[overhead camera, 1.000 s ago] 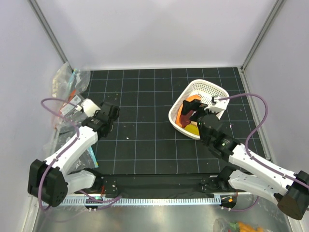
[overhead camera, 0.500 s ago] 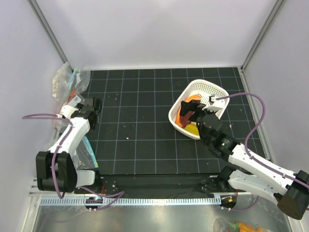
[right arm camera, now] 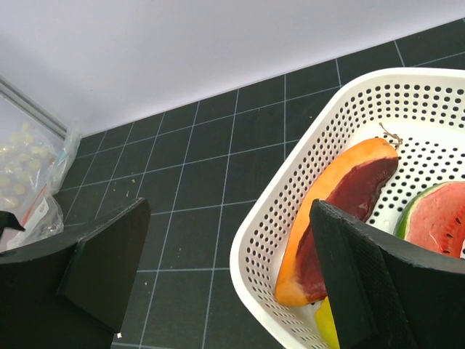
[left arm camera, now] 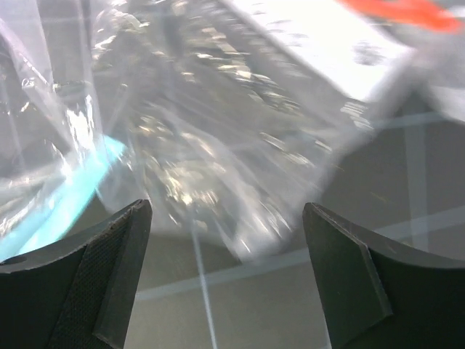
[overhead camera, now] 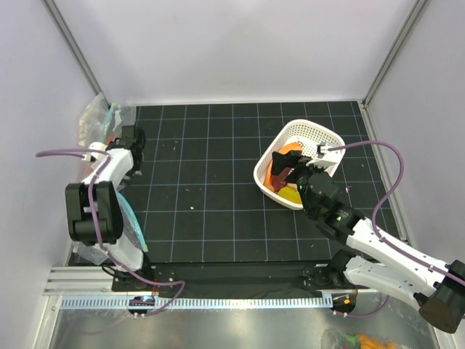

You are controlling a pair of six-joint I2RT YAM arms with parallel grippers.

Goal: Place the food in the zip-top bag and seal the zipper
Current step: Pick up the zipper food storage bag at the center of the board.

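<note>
The food lies in a white lattice basket (overhead camera: 314, 131) at the back right. An orange piece with a dark red face (right arm camera: 341, 200), a watermelon slice (right arm camera: 436, 218) and a yellow piece (right arm camera: 325, 327) show in it. My right gripper (overhead camera: 289, 171) hovers open over the basket, holding nothing. The zip-top bag (left arm camera: 240, 131) is clear and crinkly, lying in a pile of bags (overhead camera: 96, 123) by the left wall. Its red-orange zipper (left arm camera: 407, 11) shows at the top. My left gripper (overhead camera: 131, 142) is open just short of the bag, and bare mat shows between its fingers (left arm camera: 109, 254).
A teal-trimmed clear bag (overhead camera: 131, 218) lies under the left arm, and its teal strip (left arm camera: 73, 196) shows left of the zip-top bag. Grey walls close in the left, back and right. A metal rail (overhead camera: 240, 302) runs along the front.
The left arm has swung back and to the left, bringing its gripper from the mat to the pile of bags by the wall. The right arm has barely moved.
</note>
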